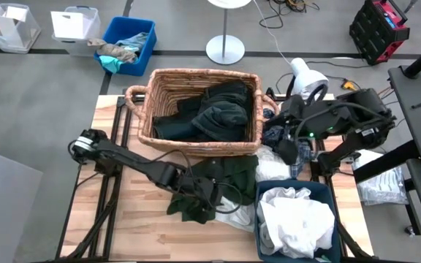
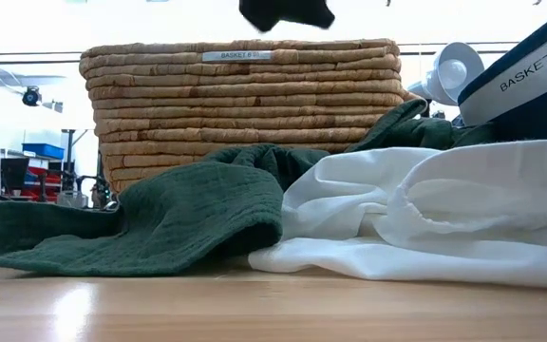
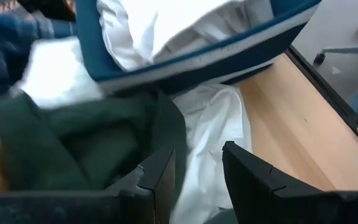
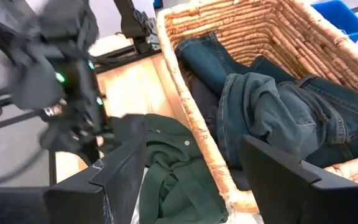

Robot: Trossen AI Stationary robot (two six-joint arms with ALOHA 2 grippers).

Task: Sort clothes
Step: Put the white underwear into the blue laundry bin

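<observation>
dark green garment [image 1: 218,179], white garment [image 1: 296,219], seemingly tan basket [image 1: 168,86]

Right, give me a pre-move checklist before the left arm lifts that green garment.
1. Left claw open: ok, fingers apart over the cloth.
2. Left claw at the dark green garment: not yet, still well above the cloth.
3. Garment actually between the fingers: not yet.
4. Room in the wicker basket: ok, dark clothes lie low inside.
5. Right claw clear of the path: not ok, it hangs open beside the basket rim.
6. White garment free of the green one: not ok, they overlap.
</observation>
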